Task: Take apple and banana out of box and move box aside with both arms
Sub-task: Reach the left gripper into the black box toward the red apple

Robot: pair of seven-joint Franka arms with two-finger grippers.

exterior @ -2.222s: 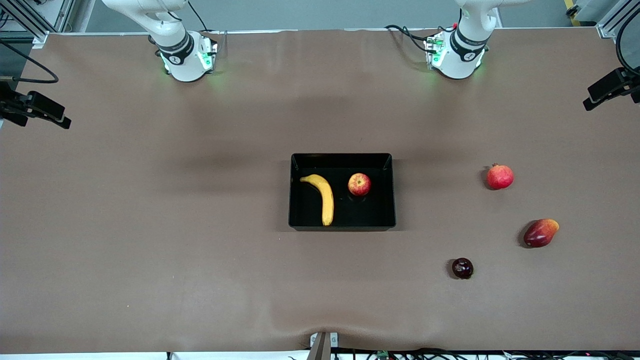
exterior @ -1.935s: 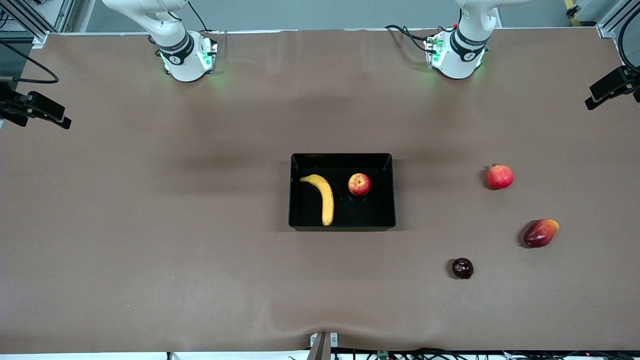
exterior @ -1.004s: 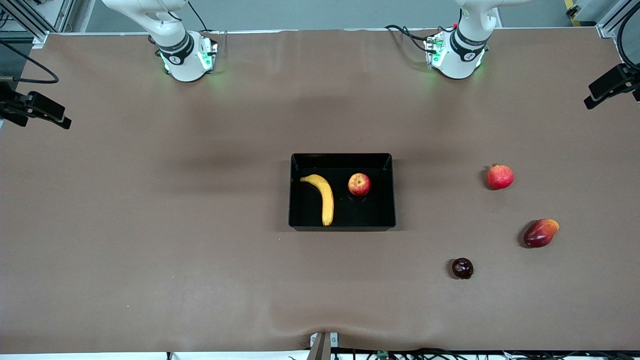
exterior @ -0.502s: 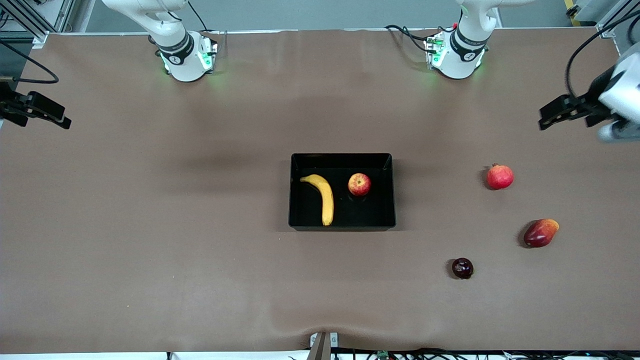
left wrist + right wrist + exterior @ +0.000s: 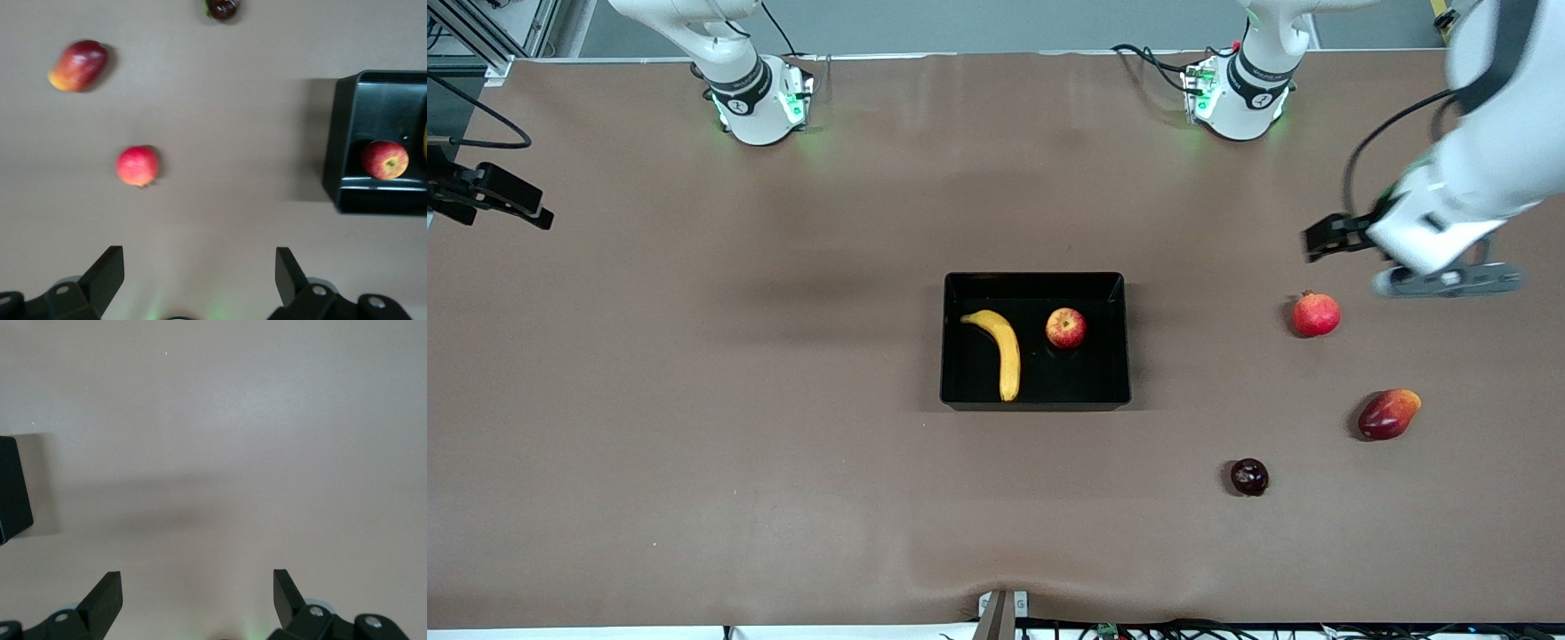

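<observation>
The black box (image 5: pixel 1112 373) sits mid-table. The yellow banana (image 5: pixel 1003 349) and the red-and-yellow apple (image 5: pixel 1065 327) lie inside it. My left gripper (image 5: pixel 1445 281) hangs open and empty above the table, beside the pomegranate toward the left arm's end. The left wrist view shows it open (image 5: pixel 199 252), with the box (image 5: pixel 347 133) and the apple (image 5: pixel 385 160) in sight. My right gripper (image 5: pixel 197 575) is open and empty over bare table. A corner of the box (image 5: pixel 13 490) shows in the right wrist view. The right arm waits at its end of the table.
A pomegranate (image 5: pixel 1316 314) (image 5: pixel 137 165), a red-and-yellow oval fruit (image 5: pixel 1388 413) (image 5: pixel 78 65) and a small dark purple fruit (image 5: pixel 1249 476) (image 5: pixel 222 8) lie on the table toward the left arm's end. Both arm bases stand along the table's edge farthest from the camera.
My left arm has swung in from the table's end to a spot above the table beside the pomegranate. The right arm, box and fruits have not moved.
</observation>
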